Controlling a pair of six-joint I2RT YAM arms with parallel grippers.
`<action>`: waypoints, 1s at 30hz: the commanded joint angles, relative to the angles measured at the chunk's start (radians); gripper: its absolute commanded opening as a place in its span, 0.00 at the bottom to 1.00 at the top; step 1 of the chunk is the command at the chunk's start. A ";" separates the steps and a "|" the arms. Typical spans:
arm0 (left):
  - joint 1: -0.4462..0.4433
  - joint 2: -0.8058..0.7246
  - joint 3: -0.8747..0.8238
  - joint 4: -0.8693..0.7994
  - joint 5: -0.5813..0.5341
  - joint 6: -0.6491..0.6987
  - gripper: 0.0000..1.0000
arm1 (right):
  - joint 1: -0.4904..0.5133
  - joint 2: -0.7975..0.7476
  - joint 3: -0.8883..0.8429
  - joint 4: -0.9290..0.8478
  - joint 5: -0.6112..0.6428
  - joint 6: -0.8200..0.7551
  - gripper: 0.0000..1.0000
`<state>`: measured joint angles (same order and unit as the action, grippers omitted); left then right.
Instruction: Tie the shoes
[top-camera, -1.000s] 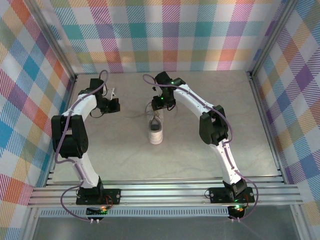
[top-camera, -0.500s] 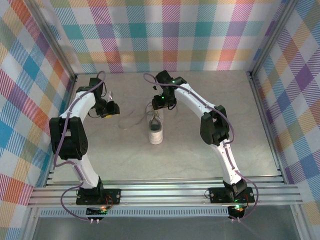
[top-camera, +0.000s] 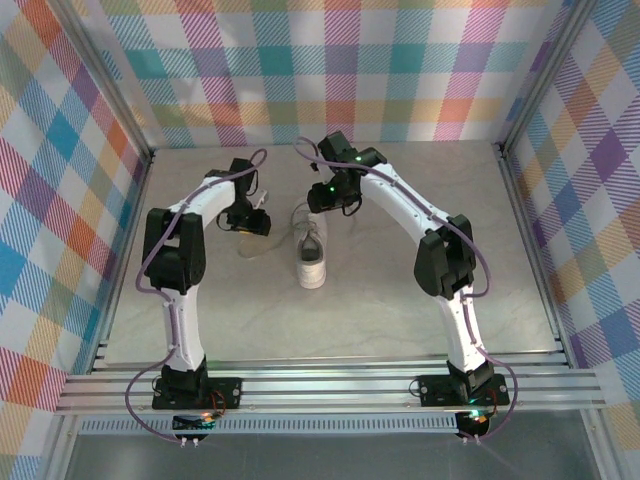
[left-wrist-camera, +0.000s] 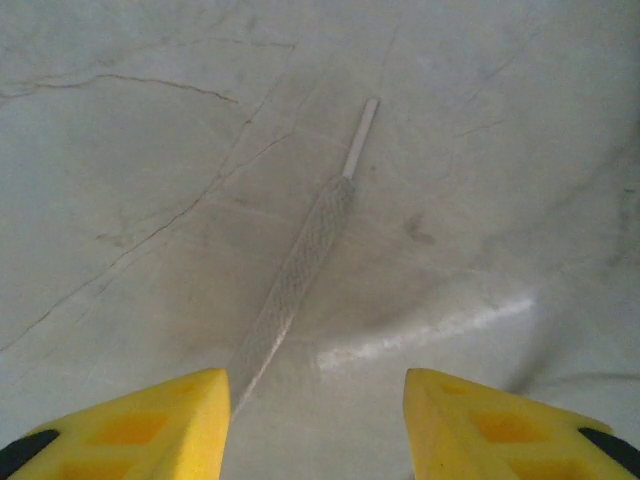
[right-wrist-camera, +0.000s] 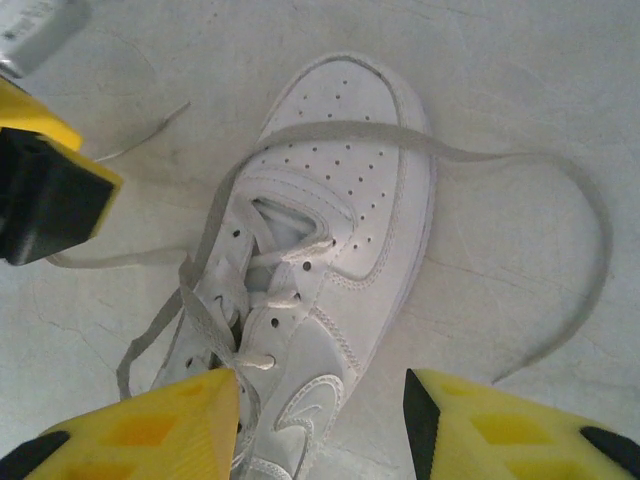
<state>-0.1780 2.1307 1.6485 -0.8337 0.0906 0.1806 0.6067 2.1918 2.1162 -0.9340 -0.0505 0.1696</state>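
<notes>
Two robot arms lean inward, both grippers aimed down with jaws parted.

The left arm bends forward and right; the left gripper has its yellow fingers spread, nothing between them. The right arm arches left; the right gripper has its yellow fingers spread equally wide.

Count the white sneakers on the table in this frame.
1. The single white low-top sneaker stands near the middle of the pale marbled table, with its toe toward the far edge. Nowhere in view looks big enough to hide a second one.
</notes>
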 joint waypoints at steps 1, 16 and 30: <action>0.003 0.011 0.043 0.019 -0.080 0.020 0.49 | -0.004 -0.042 -0.027 0.008 -0.021 0.016 0.48; -0.012 0.141 0.074 0.001 0.008 -0.016 0.21 | 0.035 -0.058 -0.027 0.002 0.011 0.002 0.48; 0.072 -0.293 -0.302 0.316 0.249 -0.092 0.00 | 0.086 -0.032 0.059 -0.043 0.001 -0.220 0.47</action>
<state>-0.1116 1.9419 1.3952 -0.6071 0.2443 0.1261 0.6785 2.1620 2.1304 -0.9497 -0.0250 0.0360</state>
